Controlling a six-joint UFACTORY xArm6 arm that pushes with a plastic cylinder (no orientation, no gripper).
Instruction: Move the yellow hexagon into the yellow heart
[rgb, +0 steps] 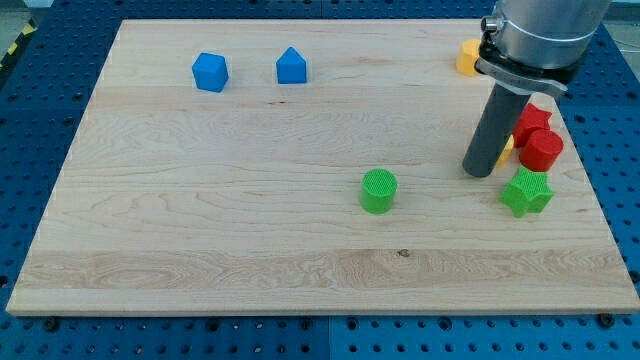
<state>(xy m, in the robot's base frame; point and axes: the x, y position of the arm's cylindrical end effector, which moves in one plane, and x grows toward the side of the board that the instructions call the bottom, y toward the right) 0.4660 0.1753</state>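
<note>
A yellow block (467, 57) lies at the board's top right, partly hidden behind the arm's body; it may be the hexagon, but its shape is not clear. A small sliver of a second yellow block (509, 146) shows just right of the rod, between the rod and the red blocks; its shape is hidden. My tip (480, 173) rests on the board at the right, touching or nearly touching that hidden yellow block's left side, and well below the upper yellow block.
A red block (535, 119) and a red cylinder (542, 150) sit close right of the rod. A green star (527, 192) lies below them and a green cylinder (378, 190) near the middle. A blue block (210, 71) and a blue pentagon-like block (291, 66) are at the top left.
</note>
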